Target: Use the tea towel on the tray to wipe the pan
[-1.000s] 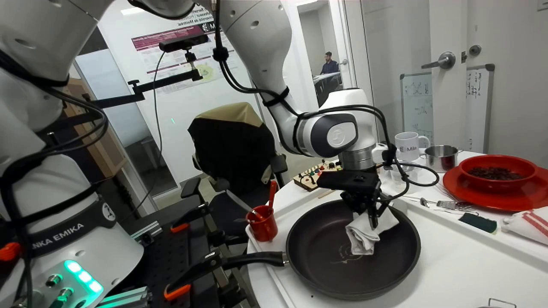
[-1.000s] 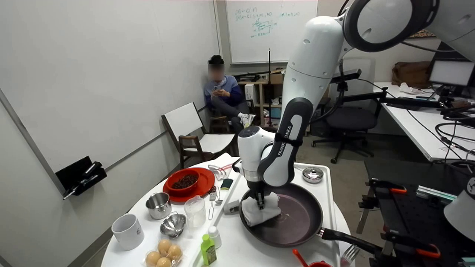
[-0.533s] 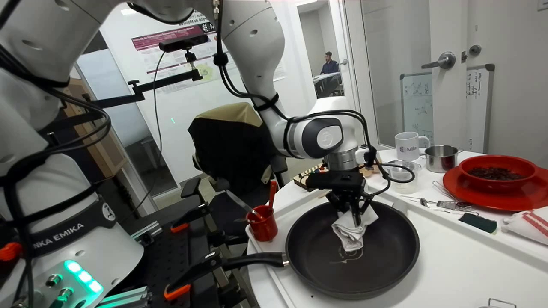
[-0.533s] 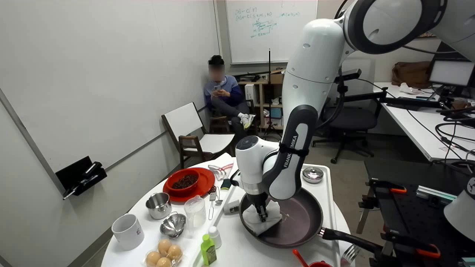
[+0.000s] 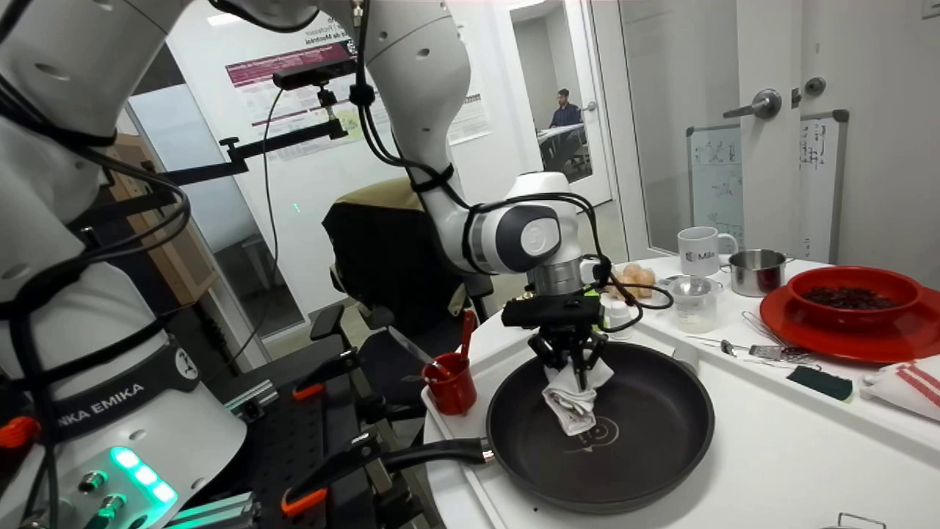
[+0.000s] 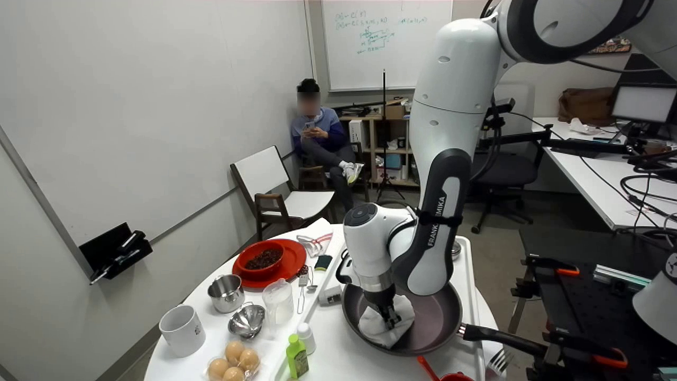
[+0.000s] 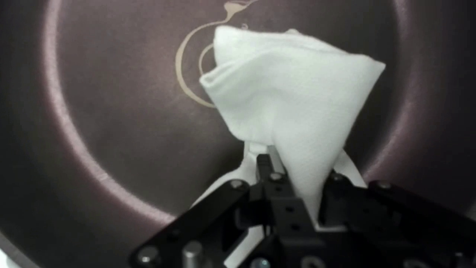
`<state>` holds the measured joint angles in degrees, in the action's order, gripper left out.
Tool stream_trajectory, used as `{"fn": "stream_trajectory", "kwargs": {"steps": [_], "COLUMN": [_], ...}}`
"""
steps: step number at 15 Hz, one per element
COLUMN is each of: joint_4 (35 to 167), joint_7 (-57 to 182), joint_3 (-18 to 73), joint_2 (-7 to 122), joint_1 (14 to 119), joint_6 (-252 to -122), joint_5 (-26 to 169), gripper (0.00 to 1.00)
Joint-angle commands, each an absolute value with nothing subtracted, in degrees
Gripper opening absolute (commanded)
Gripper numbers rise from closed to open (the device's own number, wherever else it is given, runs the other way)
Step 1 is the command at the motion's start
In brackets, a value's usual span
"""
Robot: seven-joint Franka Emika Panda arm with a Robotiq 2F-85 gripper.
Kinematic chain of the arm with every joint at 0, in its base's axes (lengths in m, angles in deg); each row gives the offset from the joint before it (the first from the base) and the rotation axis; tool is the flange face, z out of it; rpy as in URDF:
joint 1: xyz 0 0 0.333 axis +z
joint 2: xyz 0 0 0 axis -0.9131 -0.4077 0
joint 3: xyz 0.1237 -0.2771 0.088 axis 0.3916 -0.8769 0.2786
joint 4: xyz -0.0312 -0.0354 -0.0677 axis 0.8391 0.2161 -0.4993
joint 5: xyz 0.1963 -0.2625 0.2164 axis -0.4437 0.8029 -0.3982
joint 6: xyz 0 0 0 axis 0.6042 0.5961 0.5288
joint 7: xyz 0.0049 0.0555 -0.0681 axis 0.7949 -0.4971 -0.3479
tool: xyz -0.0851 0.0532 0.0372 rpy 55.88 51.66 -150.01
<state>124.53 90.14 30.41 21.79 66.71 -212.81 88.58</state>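
Observation:
The white tea towel [image 5: 571,411] hangs bunched from my gripper [image 5: 580,383], whose fingers are shut on its middle. Loose folds of the cloth fan out over the inside of the black pan [image 5: 650,441]. In the wrist view the towel [image 7: 297,89] partly covers the pale ring mark [image 7: 182,67], and one finger [image 7: 264,167] shows along its left side; the other fingertip is hidden by cloth. An exterior view has the towel [image 6: 402,312] spread against the pan's floor under the gripper [image 6: 390,321]. The pan stands on the white tray [image 6: 338,344].
The pan's handle [image 5: 448,445] sticks out past the tray's edge. A red cup [image 5: 452,397] with utensils stands close to it. Near the pan are a small white box [image 6: 330,296], a white shaker [image 6: 305,338] and a green bottle [image 6: 297,360]. Beyond lies a red plate [image 6: 296,259].
My gripper has carried the towel across the pan, leftward in an exterior view and down and right in an exterior view from elsewhere. More of the ring mark shows. The pan has barely shifted.

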Motion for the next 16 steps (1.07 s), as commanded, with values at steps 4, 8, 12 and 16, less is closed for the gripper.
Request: {"fn": "stream_trajectory", "kwargs": {"steps": [4,8,12,16], "joint_4": [130.52,131.05,130.92,130.48], "joint_7": [92.29,91.52,90.39,88.53], "joint_3": [28.65,25.97,22.76,19.66], "joint_2": [24.15,23.94,23.30,22.70], "joint_1": [66.27,65.78,66.01,67.41], "joint_6": [-212.36,-211.75,-211.33,-212.59], "joint_5": [91.88,91.99,92.32,93.22], "gripper": [0.08,0.08,0.08,0.08]}}
